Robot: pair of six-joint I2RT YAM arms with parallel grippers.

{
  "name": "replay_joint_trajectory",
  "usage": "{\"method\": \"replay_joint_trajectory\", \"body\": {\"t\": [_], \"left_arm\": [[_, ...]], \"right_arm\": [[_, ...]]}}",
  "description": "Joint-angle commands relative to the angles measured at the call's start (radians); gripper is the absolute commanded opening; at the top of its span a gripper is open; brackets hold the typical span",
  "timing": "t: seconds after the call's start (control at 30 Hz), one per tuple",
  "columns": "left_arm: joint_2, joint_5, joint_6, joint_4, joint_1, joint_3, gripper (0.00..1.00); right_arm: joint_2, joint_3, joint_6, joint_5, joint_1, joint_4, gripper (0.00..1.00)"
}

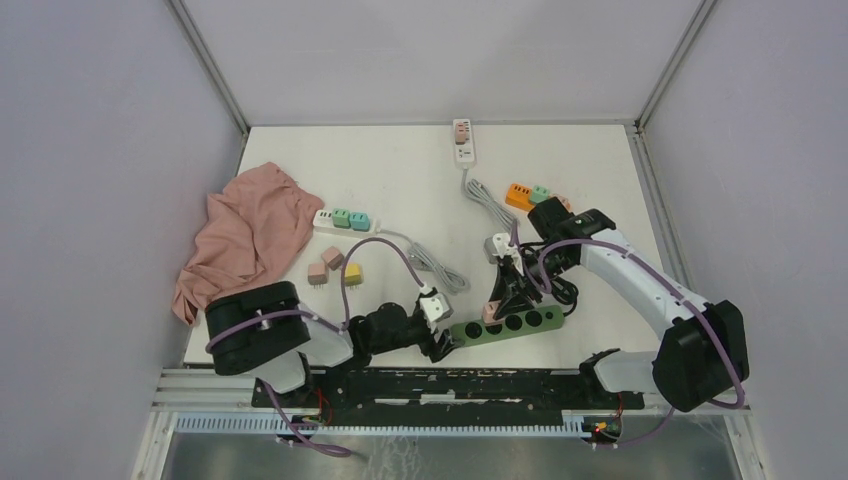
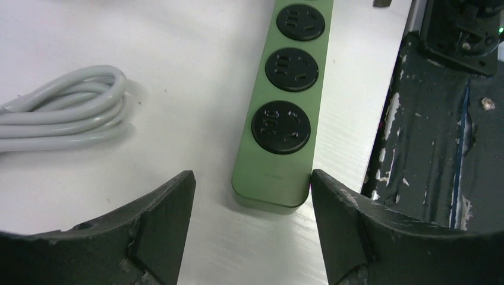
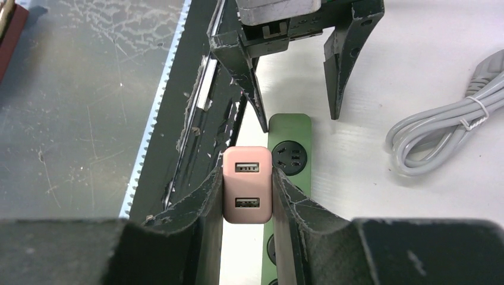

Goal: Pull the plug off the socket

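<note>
Two tools to place, both around 6 o'clock on the bench [image 1: 400,160], near its front edge. Finds the right tool [image 3: 248,173] clamped on the pink plug [image 3: 247,196], one finger flat against each side, USB face toward the wrist camera. Finds the left tool [image 2: 252,185] spread wide, straddling the end of the green strip [image 2: 270,178] without squeezing it; may touch the strip's corner with one finger, cannot tell.

Places the strip's long axis close to 9-to-3 in the top view, with the 3 o'clock end slightly farther back. Puts the left tool at the 9 o'clock end, and the plug just in from that end, at the strip's 12 o'clock edge. Shows the three sockets nearest the left tool bare, and the socket [image 3: 288,157] right beside the plug bare too.

Suggests the plug sits offset from its socket and above it, free; cannot see the prongs, hidden under the body. Finds the plug already pulled out and held above the strip by the right arm as the one with the grip.
</note>
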Motion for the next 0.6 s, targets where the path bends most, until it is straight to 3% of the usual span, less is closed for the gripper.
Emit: {"method": "replay_joint_trajectory", "body": {"t": [0.0,0.23,0.57], "left_arm": [[-0.126,-0.060,-0.050,-0.170,0.008,0.051,0.78],[-0.293,-0.086,-0.068,-0.410,0.008,0.117,0.79],[-0.457,-0.178,-0.156,-0.541,0.010,0.156,0.89]], "right_arm": [[-0.025,0.054,0.064,-0.096,-0.020,-0.019,0.02],[-0.032,0.059,0.207,-0.104,-0.042,0.044,0.03],[-0.044,0.048,0.379,-0.149,-0.085,0.137,0.03]]}}
